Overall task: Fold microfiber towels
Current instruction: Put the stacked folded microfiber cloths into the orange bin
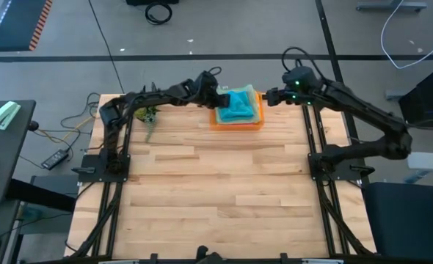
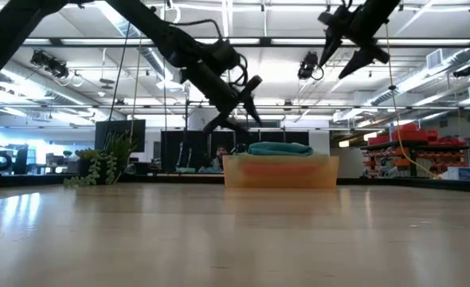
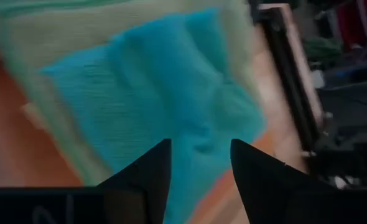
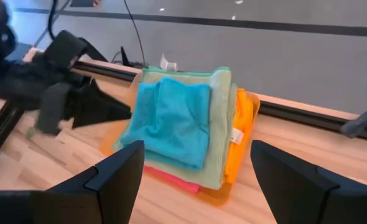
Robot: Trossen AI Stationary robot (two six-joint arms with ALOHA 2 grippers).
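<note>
A stack of microfiber towels lies in a translucent orange bin (image 1: 237, 123) at the middle of the table's far edge. The teal towel (image 4: 171, 121) is on top, over a sage green one (image 4: 219, 130), an orange one (image 4: 242, 121) and a pink one (image 4: 174, 177). My left gripper (image 3: 199, 158) is open and slants down over the teal towel (image 3: 165, 93) from the bin's left side, a little above it (image 2: 251, 112). My right gripper (image 4: 196, 171) is open wide. It hangs higher up, off the bin's right side (image 1: 271, 95).
A small green plant (image 1: 149, 114) stands at the far left of the table, beside the left arm. Dark frame rails (image 1: 312, 139) run along both sides. Bare wooden tabletop (image 1: 216, 191) stretches from the bin to the near edge.
</note>
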